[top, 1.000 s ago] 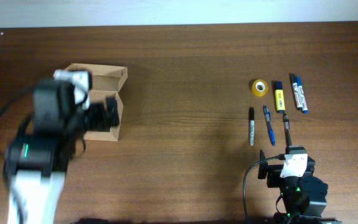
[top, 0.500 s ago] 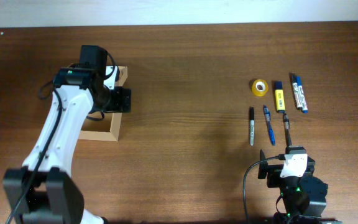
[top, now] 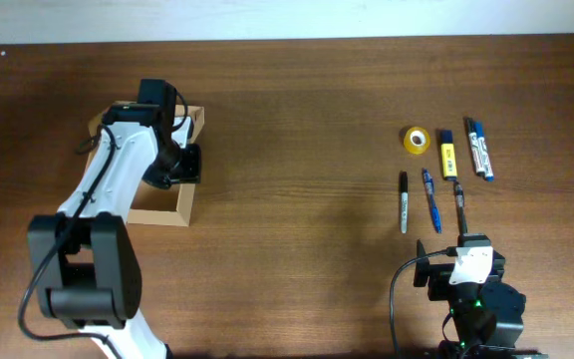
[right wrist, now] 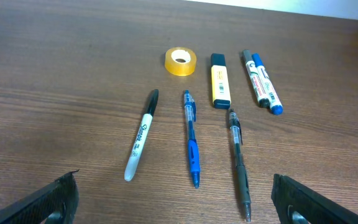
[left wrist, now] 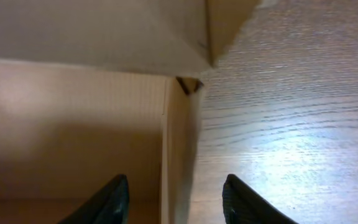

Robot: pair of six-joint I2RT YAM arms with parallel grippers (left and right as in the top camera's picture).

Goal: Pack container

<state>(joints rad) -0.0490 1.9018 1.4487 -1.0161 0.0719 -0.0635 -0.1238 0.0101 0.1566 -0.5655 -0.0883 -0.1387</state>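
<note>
One cardboard box [top: 155,206] at nine o'clock, left hand [left wrist: 176,199] apart astride its wall. Two o'clock: six pens [right wrist: 191,140], one tape roll [right wrist: 180,61]. Right hand [right wrist: 176,202] apart.

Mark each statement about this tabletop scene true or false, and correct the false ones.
1. The left gripper is open, with one finger on each side of a wall of the container. True.
2. The tape roll lies inside the container. False: it lies on the table, beside the yellow highlighter.
3. The right gripper grips the blue pen. False: it is open and holds nothing; the pen lies on the table.
4. In the right wrist view, the black marker lies left of the blue pen. True.
</note>
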